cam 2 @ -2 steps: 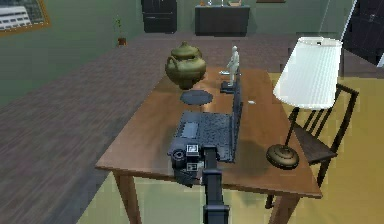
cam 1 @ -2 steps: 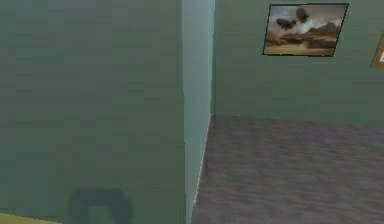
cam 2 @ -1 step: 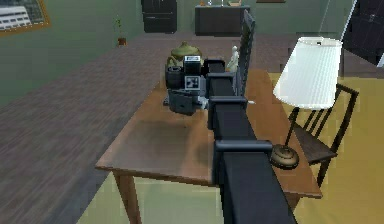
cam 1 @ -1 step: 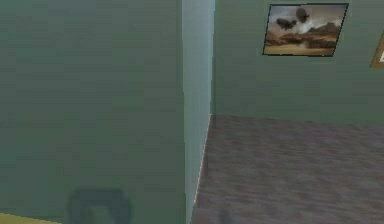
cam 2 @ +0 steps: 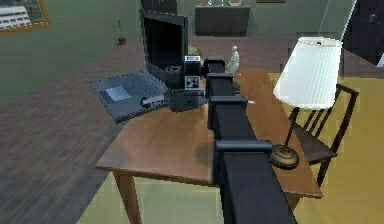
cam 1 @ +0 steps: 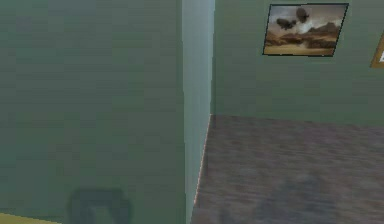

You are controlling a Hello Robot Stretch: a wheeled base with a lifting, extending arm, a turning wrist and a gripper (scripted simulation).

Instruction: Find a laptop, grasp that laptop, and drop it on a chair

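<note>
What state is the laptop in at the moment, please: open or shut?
Open: the laptop has its dark screen standing up from its flat grey keyboard half.

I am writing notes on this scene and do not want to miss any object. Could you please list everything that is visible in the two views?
laptop: one, dark screen and grey base, at the table's far left in the arm side view
table: one, brown wood, middle of the arm side view
lamp: one, white shade, on the table's right part
chair: one, dark, behind the table at the right
pale bottle-like thing: one, whitish, near the table's far edge
dark cabinet: one, by the far wall
framed picture: one, top left corner
painting: one, brownish, on the green wall, the forward view's upper right
arm: one, dark bar over the table
gripper: one, dark, at the laptop; it holds the laptop
</note>
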